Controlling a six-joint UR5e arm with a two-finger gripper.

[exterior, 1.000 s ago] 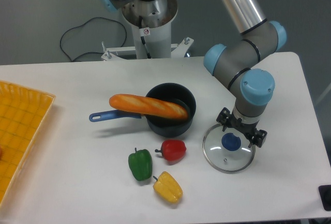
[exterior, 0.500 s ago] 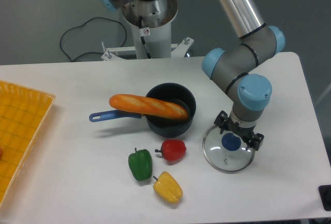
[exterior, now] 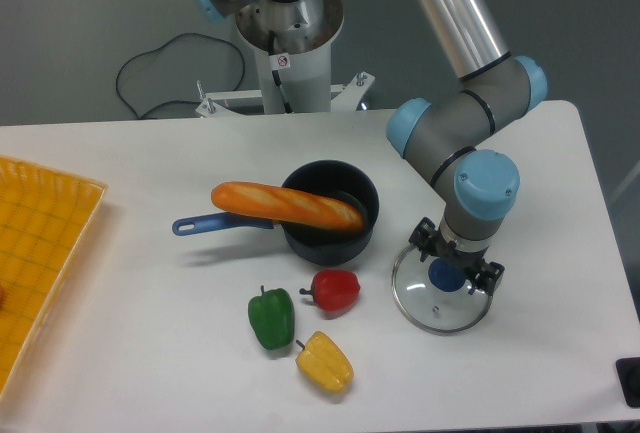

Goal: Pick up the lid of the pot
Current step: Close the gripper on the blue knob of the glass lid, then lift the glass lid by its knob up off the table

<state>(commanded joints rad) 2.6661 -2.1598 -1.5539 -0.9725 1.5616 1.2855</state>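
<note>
Dark grey and black, the two-finger gripper point(exterior: 459, 259) sits lower and a little further left in the view than in the earlier frames, nearer the round, dark blue knob point(exterior: 446, 274) of the clear glass lid point(exterior: 440, 313). The lid itself has not shifted: it lies on the white table point(exterior: 180, 373), knob up, to the right of the pot in the view. The gripper's fingers are spread apart above the knob area, clenched on nothing.

A round black pot point(exterior: 330, 249) with a long blue handle point(exterior: 222, 223) stands near the middle of the table. An orange-brown baguette point(exterior: 285, 203) slants across it, one end inside, the other jutting out past the rim above the handle. At the left edge stands an orange-yellow slatted crate point(exterior: 60, 193), cut off by the frame; a small red thing point(exterior: 2, 296) shows there, too cropped to name.

The pot's inside is too dark to read, and the gripper covers part of the lid's far edge. Whether a finger touches the knob is hard to tell. The arm point(exterior: 487, 173) runs out of the picture at the top.
</note>
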